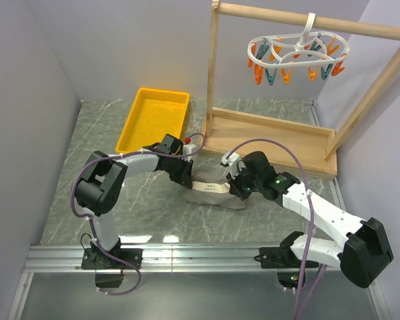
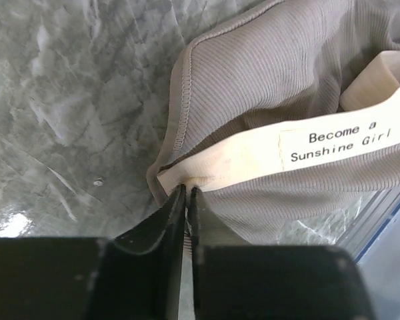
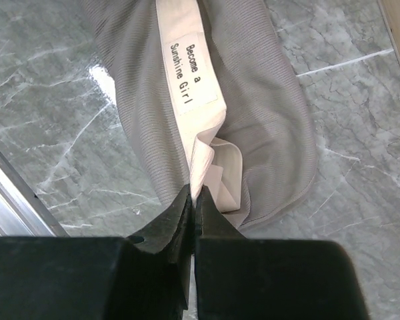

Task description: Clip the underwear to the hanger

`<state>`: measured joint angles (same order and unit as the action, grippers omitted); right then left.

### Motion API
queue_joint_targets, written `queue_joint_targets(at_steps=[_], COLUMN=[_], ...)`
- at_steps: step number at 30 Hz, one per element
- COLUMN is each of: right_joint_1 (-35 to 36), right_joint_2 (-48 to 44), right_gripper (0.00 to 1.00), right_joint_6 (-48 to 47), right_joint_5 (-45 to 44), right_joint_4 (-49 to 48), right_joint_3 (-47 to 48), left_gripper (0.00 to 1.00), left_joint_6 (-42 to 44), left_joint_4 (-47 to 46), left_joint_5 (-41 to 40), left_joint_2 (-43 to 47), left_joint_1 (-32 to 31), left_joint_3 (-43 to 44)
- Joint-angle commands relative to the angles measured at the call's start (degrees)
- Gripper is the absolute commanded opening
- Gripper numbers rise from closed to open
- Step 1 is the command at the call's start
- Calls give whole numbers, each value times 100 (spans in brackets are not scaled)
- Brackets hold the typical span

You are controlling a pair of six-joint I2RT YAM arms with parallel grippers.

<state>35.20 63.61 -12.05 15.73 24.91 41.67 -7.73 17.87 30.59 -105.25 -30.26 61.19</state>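
Note:
The grey-taupe underwear (image 1: 213,194) lies on the marble table between my two grippers. Its beige waistband bears a label reading "Become a Sunshine Girl". My left gripper (image 1: 185,181) is shut on the waistband's left end, seen in the left wrist view (image 2: 185,189) at the underwear (image 2: 273,80). My right gripper (image 1: 236,189) is shut on the folded right end of the waistband, seen in the right wrist view (image 3: 193,193) on the underwear (image 3: 267,100). The white oval hanger (image 1: 297,57) with orange and teal clothespins hangs from the wooden rail at the top right, far above.
A yellow tray (image 1: 155,118) stands at the back left. The wooden rack frame (image 1: 270,137) has its base just behind the underwear and uprights at the right. Grey walls close the sides, and a metal rail (image 1: 187,253) runs along the near edge.

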Motion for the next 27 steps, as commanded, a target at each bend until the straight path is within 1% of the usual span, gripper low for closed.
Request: queue_joint_targets(at_steps=[1,2,3,6,7,12,15,18,19,21,22,24,25,27], right_joint_1=[-31,-31,-40,-31,-40,-110,-154,-163,-163,-119,-93,91,162,294], right_joint_2=[-104,-112,-156,-261,-279,-341,-446,-587,-622,-797,-963,-1166,-1272,-1605], right_gripper=[0,0,0,0,0,0,0,0,0,0,0,0,0,0], right_joint_6=[10,-16,-25,-165,-218,-789,-1097,-1106,-1089,-1054,-1019,-1009,-983,-904], right_joint_5=[36,36,27,-43,-61,-254,-368,-316,-220,-44,52,158,324,641], right_joint_4=[-91,-56,5,215,303,900,1331,1778,1903,2167,2211,2325,2387,2580], right_joint_3=[95,130,166,394,551,1184,1938,2431,2512,2600,2574,2425,2373,2250], left_gripper=[9,6,0,0,0,0,0,0,0,0,0,0,0,0], left_joint_6=[69,104,148,332,385,701,913,1001,1036,1115,1150,1352,1405,1633], left_joint_4=[103,207,269,445,489,884,1156,1385,1456,1553,1701,1886,2018,2237], left_joint_5=[-62,-10,-9,-88,-88,-561,-791,-765,-713,-686,-616,-528,-493,-353], left_joint_2=[22,57,127,592,889,1840,2525,2939,3236,3536,3825,4134,4466,4767], left_joint_1=[-68,-76,-76,-59,-59,-50,-50,-50,-59,-68,-59,-85,-94,-120], left_joint_3=[235,305,332,446,490,859,1061,1141,1124,1036,957,851,738,658])
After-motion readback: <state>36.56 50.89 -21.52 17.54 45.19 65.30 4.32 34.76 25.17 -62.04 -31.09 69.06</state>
